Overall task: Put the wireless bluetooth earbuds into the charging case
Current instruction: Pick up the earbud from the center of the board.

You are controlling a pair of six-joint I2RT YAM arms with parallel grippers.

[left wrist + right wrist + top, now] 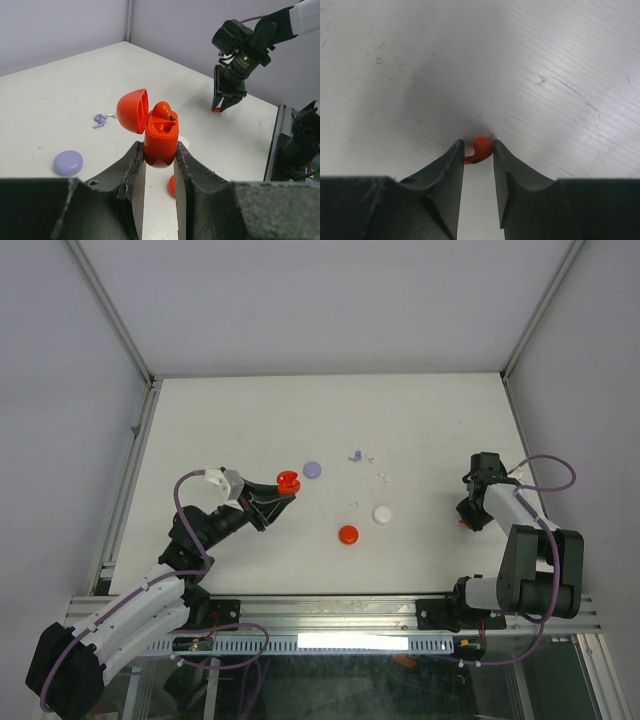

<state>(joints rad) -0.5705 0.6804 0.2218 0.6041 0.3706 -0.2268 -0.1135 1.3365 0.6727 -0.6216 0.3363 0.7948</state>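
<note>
Trouble is most likely at the right gripper [465, 518], which stands low on the table [430, 420] at its right side. Its fingers are narrowed to a small gap around a red earbud [481, 148]. The bud lies on the surface between the tips and seems to touch both of them, but only at their very ends. With such a shallow hold on a small rounded piece, the bud may turn or slip out during the lift, and then it could roll away. The charging case [161, 137] is well apart from it, on the left side, and seems to be held above the table by the left gripper [275, 498], whose fingers press on its lower body from both sides. Its lid stands open, and one seat seems to hold a red piece already, though I cannot tell this for sure. The free seat is small, so the bud should arrive with its stem pointing down; if it comes tilted, it may catch on the rim or push the case crooked in the grip. Lilac earbuds [100, 120] and a lilac disc [68, 162] lie beyond the case, not in the way.
</note>
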